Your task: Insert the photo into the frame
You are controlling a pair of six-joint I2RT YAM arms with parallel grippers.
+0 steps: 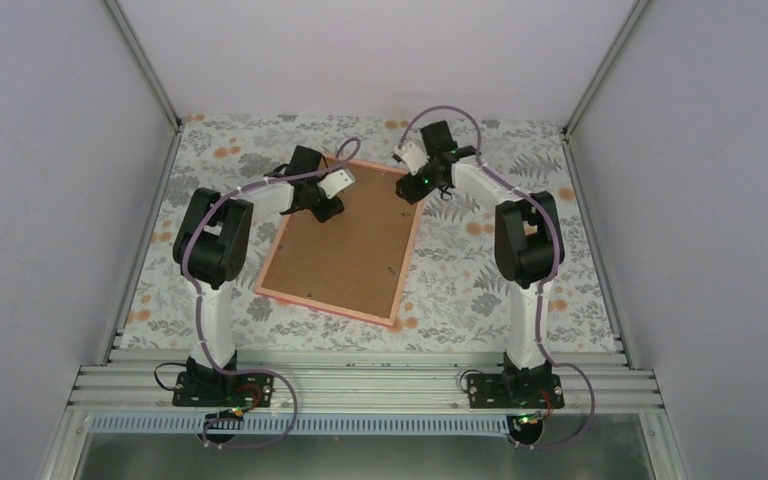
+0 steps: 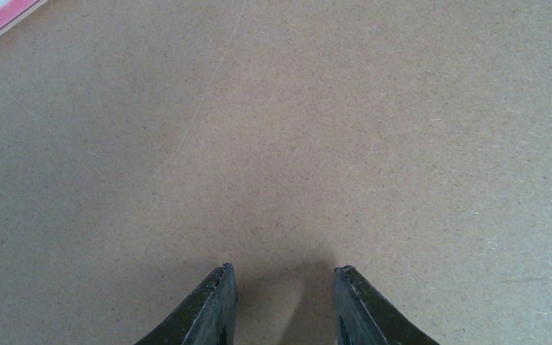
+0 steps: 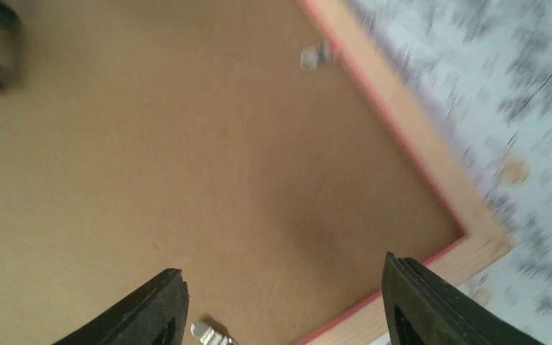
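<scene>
From above, you see the frame (image 1: pixel 325 308) lying flat and slightly askew in the middle of the floral table (image 1: pixel 480 290), back side up, with the board (image 1: pixel 345 250) sitting inside its pink rails. Your left claw (image 1: pixel 322 208) hangs over the upper left part of the board, just inside the top rail. Your right claw (image 1: pixel 412 188) hangs at the frame's upper right corner. From this height you cannot tell how wide either claw stands. In the left wrist view, the board (image 2: pixel 295 144) fills nearly everything, and only a sliver of pink frame (image 2: pixel 0 18) cuts the upper left corner. Your left claw (image 2: pixel 284 277) is parted with nothing between its fingers (image 2: pixel 212 309), and the tips sit low over the board with a soft shadow in the gap. You cannot tell if they touch it. In the right wrist view, which is blurred, your right claw (image 3: pixel 284 277) is spread wide and holds nothing. The board (image 3: pixel 187 158) takes the left and centre, and the frame (image 3: pixel 406 122) rail runs down from the top to a corner at lower right, between the fingers (image 3: pixel 431 302) and the table (image 3: pixel 532 108). One metal tab (image 3: pixel 316 54) shows near the top rail and another (image 3: pixel 212 334) at the bottom edge.
</scene>
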